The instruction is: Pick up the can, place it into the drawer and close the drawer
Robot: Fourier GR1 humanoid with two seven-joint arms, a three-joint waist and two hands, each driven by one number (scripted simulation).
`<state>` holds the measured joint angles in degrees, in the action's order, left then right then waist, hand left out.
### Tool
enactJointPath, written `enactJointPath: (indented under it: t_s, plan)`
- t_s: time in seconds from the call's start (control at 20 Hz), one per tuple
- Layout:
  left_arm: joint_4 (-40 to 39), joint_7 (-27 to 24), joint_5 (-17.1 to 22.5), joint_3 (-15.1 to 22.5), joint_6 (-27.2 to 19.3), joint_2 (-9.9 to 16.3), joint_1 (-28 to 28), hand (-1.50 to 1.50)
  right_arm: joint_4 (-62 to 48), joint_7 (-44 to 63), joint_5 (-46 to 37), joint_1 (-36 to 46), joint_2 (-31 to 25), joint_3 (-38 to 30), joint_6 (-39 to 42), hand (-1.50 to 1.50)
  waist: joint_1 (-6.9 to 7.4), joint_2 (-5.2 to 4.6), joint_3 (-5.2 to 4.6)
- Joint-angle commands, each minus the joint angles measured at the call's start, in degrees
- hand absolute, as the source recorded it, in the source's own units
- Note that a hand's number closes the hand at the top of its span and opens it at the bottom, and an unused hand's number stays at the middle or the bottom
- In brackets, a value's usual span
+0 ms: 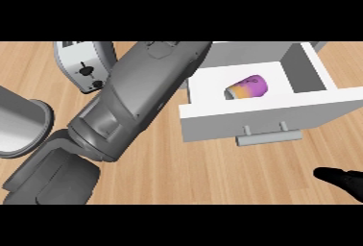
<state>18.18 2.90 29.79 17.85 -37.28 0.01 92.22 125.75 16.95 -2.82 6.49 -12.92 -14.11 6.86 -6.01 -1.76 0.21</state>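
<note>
A purple and orange can (248, 87) lies on its side inside the open white drawer (312, 98), near its front. The drawer's front panel carries a grey handle (269, 137). My left forearm (135, 91) rises from the lower left across the counter to the picture's top beside the drawer's left wall. Its hand is cut off there and does not show. Only part of my right hand (342, 180) shows at the lower right edge, fingers straight and holding nothing, well in front of the drawer.
A silver toaster (85, 67) stands at the back left, just beside the left forearm. A grey round vessel (25, 122) sits at the left edge. Bare wooden counter (212, 173) lies in front of the drawer.
</note>
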Motion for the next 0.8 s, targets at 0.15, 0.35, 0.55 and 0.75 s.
enactJointPath:
  t_s: [0.15, 0.35, 0.55, 0.75]
  plan:
    - [1.14, -1.58, 4.15, -0.05, -0.59, -0.01, 0.11, -1.5, -5.92, -3.21, -11.02, 7.57, -5.17, 5.09, 1.07, -1.5, 0.98, -0.3, -0.06]
    - [-0.14, -1.89, 5.34, -1.03, -0.77, -0.01, 1.58, -1.5, -8.2, -5.57, -20.04, 6.78, -6.22, 10.14, 0.76, -1.5, 1.46, -0.05, -0.07]
    - [-0.65, -3.4, 4.86, -0.88, 0.43, -0.01, 1.35, -1.5, -15.18, -9.5, -29.72, 9.05, -5.92, 14.74, -2.8, -1.5, 3.58, 0.28, -0.09]
    - [-0.69, -3.43, 4.11, -0.22, 0.27, -0.01, 0.82, -1.5, -23.02, -9.39, -35.92, 12.36, -4.52, 18.47, -5.24, -1.5, 5.06, 0.94, -0.15]
